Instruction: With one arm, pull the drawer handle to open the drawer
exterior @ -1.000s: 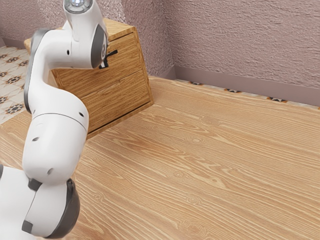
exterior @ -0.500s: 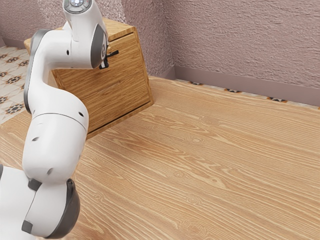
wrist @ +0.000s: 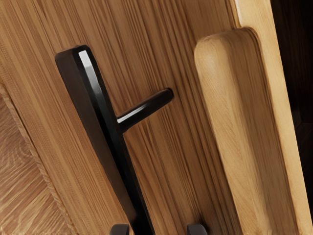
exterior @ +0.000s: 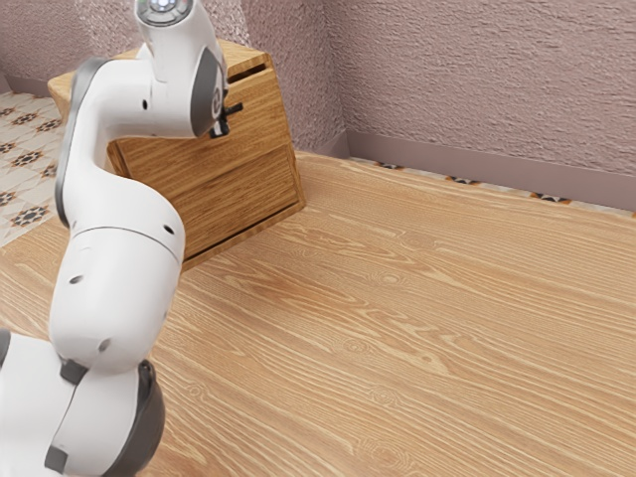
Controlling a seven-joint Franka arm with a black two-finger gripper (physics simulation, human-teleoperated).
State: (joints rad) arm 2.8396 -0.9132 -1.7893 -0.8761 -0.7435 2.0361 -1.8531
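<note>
The wooden surface [exterior: 417, 298] at the exterior view's right of the cabinet [exterior: 238, 179] lies wide and free, up to the rough wall [exterior: 477, 70]. The white arm [exterior: 119, 248] stands before the cabinet's near side and closes that way. Between the black handle [wrist: 100, 142] and the drawer front [wrist: 166, 161] there is a narrow gap, crossed by the handle's post [wrist: 146, 105]. Past the drawer front's rounded edge a dark opening [wrist: 298, 73] shows.

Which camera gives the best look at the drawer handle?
The wrist view. The black drawer handle runs across it close up, its bar and mounting post clear against the drawer front. In the exterior view the arm covers most of it, leaving a small dark bit visible.
</note>
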